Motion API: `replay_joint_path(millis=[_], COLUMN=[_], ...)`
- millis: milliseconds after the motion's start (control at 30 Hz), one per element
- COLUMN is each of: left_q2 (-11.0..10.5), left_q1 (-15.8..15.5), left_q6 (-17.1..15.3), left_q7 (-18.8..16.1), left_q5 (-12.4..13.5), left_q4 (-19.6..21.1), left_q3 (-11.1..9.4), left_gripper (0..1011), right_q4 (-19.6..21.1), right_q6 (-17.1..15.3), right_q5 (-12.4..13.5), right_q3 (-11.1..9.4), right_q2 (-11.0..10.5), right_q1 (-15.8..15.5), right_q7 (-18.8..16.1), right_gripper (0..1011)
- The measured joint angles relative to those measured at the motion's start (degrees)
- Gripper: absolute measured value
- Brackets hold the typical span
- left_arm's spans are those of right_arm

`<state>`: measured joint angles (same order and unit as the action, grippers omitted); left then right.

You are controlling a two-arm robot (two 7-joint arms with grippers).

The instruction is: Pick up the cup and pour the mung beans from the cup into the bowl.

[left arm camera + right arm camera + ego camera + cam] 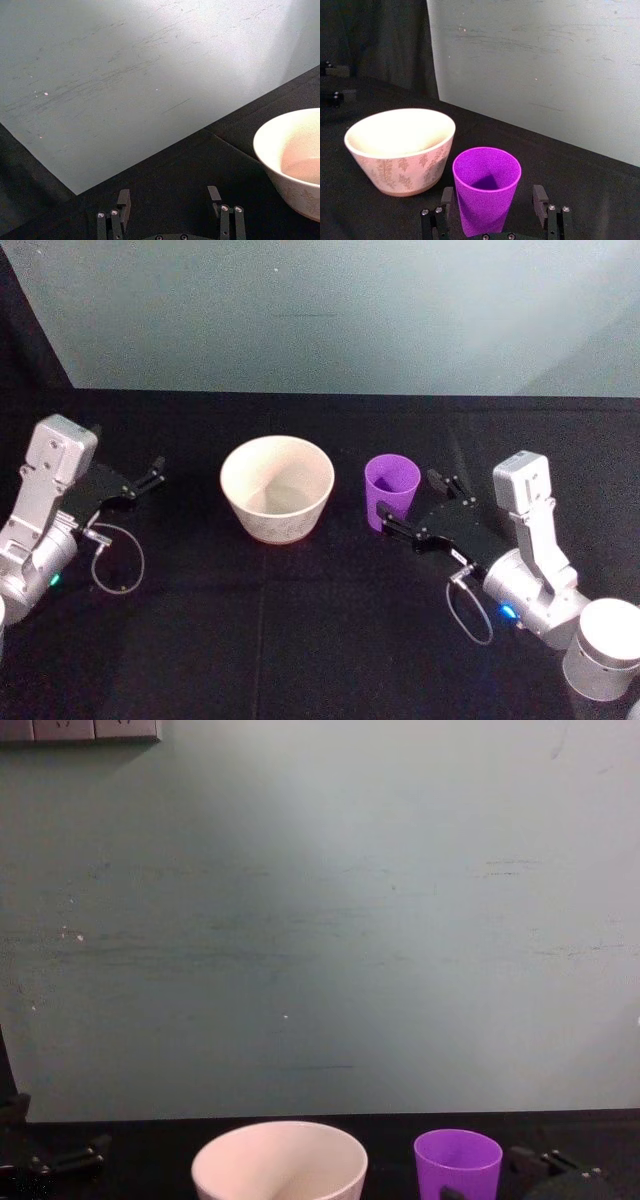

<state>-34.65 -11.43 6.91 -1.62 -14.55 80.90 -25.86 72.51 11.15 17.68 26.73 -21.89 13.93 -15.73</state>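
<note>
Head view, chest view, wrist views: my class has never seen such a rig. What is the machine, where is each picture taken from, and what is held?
It is a robot with two arms, each ending in a two-fingered tool. The head view looks down on a black table; the chest view looks across it from lower down; each wrist view looks along that arm's tool. A white bowl and, to its right, a purple cup stand there. The right tool is open, one finger either side of the cup. The left tool is open, parked left of the bowl. Nothing is held.
</note>
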Motion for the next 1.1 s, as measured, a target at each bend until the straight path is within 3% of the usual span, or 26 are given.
replay_joint_path(millis=[433,933,1100], left_q2=[0.0,0.0,0.0], left_q1=[0.0,0.0,0.0], left_q6=[0.0,0.0,0.0], left_q7=[0.0,0.0,0.0], left_q5=[0.0,0.0,0.0], left_q4=[0.0,0.0,0.0], left_q3=[0.0,0.0,0.0], left_gripper=[1000,1000,1000], right_q4=[-5.6,-9.9,-10.0], right_q6=[1.1,1.2,0.7], right_q5=[1.1,0.4,-0.3], right_q3=[-1.1,-2.2,-2.6], right_q2=[4.3,7.0,7.5], right_q1=[2.6,4.6,4.6], right_q7=[-3.1,-5.1,-5.1], right_gripper=[1003,1003,892])
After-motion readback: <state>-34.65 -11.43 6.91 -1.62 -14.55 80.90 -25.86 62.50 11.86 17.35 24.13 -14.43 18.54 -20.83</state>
